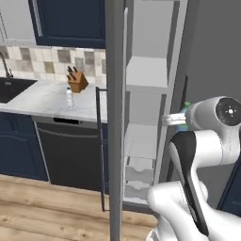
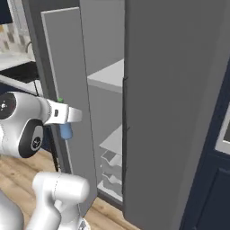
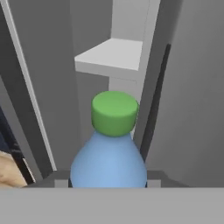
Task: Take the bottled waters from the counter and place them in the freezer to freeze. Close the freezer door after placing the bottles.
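The hand (image 3: 108, 183) gripped the green-capped bottle (image 3: 109, 153) before the open freezer (image 3: 111, 57), needing next a forward reach onto a shelf (image 3: 107, 54).

Both base views look forward and down from behind the arm, sharing the grey freezer's white shelves (image 1: 146, 73). The hand view peers closely past the fingers at them.

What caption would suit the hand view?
Green-capped blue bottle held before the open freezer, a white shelf just ahead.
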Robot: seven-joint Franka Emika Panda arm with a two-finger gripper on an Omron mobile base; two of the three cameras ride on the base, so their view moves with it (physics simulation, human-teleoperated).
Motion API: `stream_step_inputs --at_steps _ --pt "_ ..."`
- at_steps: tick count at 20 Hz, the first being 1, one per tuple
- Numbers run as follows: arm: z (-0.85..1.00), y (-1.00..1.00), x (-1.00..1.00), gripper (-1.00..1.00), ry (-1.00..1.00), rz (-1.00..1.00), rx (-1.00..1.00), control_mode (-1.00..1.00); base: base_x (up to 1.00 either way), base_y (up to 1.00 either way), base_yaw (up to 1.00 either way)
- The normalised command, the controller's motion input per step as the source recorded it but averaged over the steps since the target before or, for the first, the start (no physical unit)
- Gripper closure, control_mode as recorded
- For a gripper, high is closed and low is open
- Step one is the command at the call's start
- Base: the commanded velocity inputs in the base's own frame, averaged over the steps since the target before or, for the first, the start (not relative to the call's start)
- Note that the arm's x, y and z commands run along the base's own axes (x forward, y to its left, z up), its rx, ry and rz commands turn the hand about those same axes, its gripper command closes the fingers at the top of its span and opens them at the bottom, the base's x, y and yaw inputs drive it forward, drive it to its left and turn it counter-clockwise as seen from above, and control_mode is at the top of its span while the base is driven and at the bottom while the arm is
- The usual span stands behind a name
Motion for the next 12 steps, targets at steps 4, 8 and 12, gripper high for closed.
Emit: stream_step_inputs --at_steps 4,8,12 --pt "0.0 0.0 0.0 1.0 0.0 0.0 0.0 1.0 0.28 -0.23 0.28" --pt "0.0 0.0 0.0 1.0 0.0 0.0 0.0 1.0 0.39 -0.26 0.28" --pt "0.0 0.0 0.0 1.0 0.0 0.0 0.0 1.0 0.45 -0.44 0.16"
